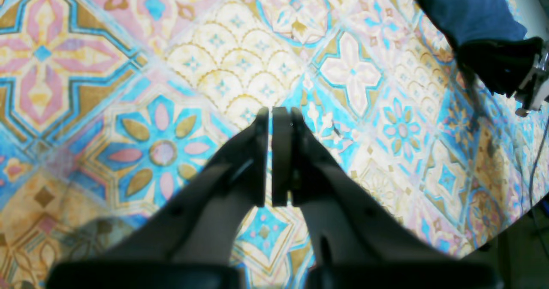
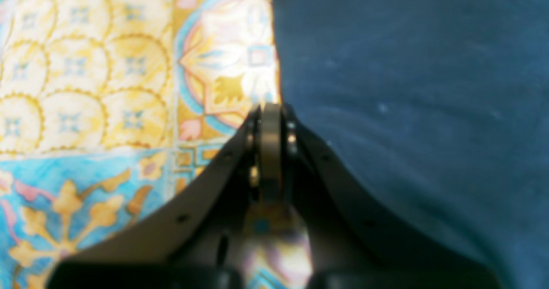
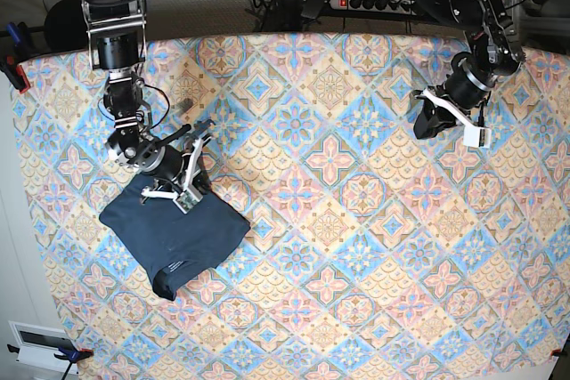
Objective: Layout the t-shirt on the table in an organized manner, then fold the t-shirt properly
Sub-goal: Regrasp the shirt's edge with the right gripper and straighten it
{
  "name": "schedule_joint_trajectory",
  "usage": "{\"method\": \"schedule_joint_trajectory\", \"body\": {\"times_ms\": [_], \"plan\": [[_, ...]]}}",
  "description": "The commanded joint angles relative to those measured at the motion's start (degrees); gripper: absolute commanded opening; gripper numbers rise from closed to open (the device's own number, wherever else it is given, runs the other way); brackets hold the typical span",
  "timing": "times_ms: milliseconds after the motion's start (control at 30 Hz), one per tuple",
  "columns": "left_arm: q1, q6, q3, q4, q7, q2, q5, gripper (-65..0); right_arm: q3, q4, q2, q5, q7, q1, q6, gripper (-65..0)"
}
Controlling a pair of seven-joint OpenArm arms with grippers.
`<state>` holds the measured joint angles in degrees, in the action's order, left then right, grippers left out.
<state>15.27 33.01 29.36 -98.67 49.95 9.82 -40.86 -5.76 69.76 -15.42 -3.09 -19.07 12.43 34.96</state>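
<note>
Dark navy t-shirt (image 2: pixel 407 87) covers the right side, lightly creased. Patterned table (image 2: pixel 85 109) visible at left. Right gripper (image 2: pixel 271 106) closed at the fabric's edge; contact indeterminable.

bright even light, pale highlights in 1 wrist view, soft shadows, right wrist view blurred

You have one t-shirt (image 3: pixel 178 242) and one table (image 3: pixel 356 255) — with one patterned cloth on it. You can count two robot arms, one left (image 3: pixel 485 28) and one right (image 3: pixel 120 68), and two grippers — one left gripper (image 1: pixel 273 111) and one right gripper (image 2: pixel 271 106). That gives you one gripper per arm.
</note>
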Motion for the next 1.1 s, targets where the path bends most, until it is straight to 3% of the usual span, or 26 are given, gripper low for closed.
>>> {"method": "schedule_joint_trajectory", "body": {"times_ms": [0, 133, 267, 367, 500, 900, 1067], "plan": [[-0.4, 0.4, 0.2, -0.9, -1.2, 0.7, -1.2, -64.7, 1.1, 2.5, -0.8, 1.1, 1.4, 2.2, -0.5, -65.0], [-0.3, 0.4, 0.2, -0.8, -1.2, 0.7, -1.2, -64.7, 9.2, 4.9, -0.9, 1.1, -0.8, 2.1, -0.4, -65.0], [-0.3, 0.4, 0.2, -0.8, -1.2, 0.7, -1.2, -64.7, 18.3, 7.2, -0.9, 1.1, -1.9, 0.2, 3.9, -65.0], [-0.5, 0.4, 0.1, -0.8, -1.2, 0.7, -1.2, -64.7, 22.0, 6.9, -1.0, 1.1, -1.8, -0.2, 4.1, -65.0], [-0.5, 0.4, 0.0, -0.8, -1.2, 0.6, -1.2, -64.7, 22.2, 6.6, -2.7, 1.1, -1.8, -0.3, 4.2, -65.0], [-0.5, 0.4, 0.1, -0.8, -1.2, 0.6, -1.2, -64.7, 22.2, -5.3, -2.8, 1.0, -1.3, -0.3, 4.2, -65.0], [-0.5, 0.4, 0.1, -0.8, -1.2, 0.6, -1.2, -64.7, 22.2, -3.9, -2.7, 1.0, -1.7, -6.1, 4.2, -65.0]]}}
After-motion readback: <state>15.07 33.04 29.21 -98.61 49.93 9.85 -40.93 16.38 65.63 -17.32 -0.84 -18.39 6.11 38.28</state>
